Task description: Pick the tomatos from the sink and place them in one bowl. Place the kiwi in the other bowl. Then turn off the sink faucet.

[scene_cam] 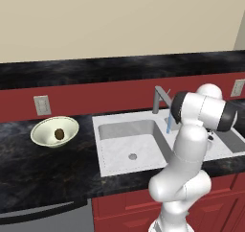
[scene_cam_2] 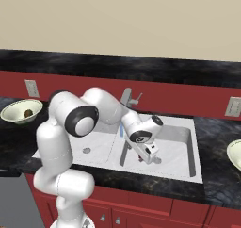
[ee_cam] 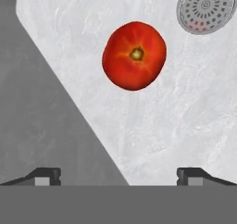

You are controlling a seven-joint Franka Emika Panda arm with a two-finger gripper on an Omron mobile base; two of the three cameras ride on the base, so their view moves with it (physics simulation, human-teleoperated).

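Hovering over a tomato [ee_cam: 134, 55] on the floor of the sink's [scene_cam_2: 186, 170] right basin, stem scar facing up at the hand camera. It sits just beside the round drain [ee_cam: 206, 8], not touching it. My guess is it rolled toward the low point.

Gripper [ee_cam: 118, 176] is spread wide with nothing between the fingers, both tips showing at the bottom of the hand view. The tomato is ahead of the tips and slightly right of centre between them, so I'd nudge the alignment before going down. The basin's sloped wall runs close on one side; I need to keep that finger off it.

From the right base camera the hand [scene_cam_2: 149, 151] is down inside the right basin, pointing at the floor, with a sliver of red just beside it. The arm reaches across the sink front to get there.

Faucet [scene_cam: 161, 98] is running: a thin blue stream [scene_cam: 168, 124] falls near the divider between the basins. That's the last step, so I'm leaving it on.

Kiwi [scene_cam: 59, 134] is already in the pale bowl [scene_cam: 44, 126] on the counter left of the sink, so that part reads as done. A second bowl [scene_cam_2: 235, 155] peeks in at the right edge of the right base view; I can't see its contents. I'm taking it as the tomato drop.

A smooth round fruit could squirt out of a pinch, so I'll close across its widest part.
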